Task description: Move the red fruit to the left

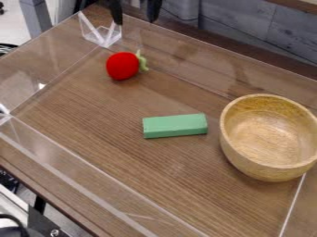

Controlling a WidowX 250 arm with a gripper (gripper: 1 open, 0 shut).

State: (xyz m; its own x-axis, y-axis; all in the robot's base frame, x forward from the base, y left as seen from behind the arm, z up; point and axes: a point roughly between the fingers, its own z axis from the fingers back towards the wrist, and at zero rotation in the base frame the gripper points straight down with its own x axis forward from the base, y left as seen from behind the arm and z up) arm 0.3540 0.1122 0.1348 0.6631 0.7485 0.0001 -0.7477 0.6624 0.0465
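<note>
The red fruit (121,65), small and round with a green leafy tip on its right, lies on the wooden table at the back left. My gripper (136,8) hangs well above and behind it at the top edge of the view. Only the two dark fingers (118,11) show, spread apart with nothing between them. The gripper is open and touches nothing.
A green rectangular block (173,125) lies in the middle of the table. A wooden bowl (270,136) stands at the right. Low clear plastic walls (99,33) border the table, with one corner just behind the fruit.
</note>
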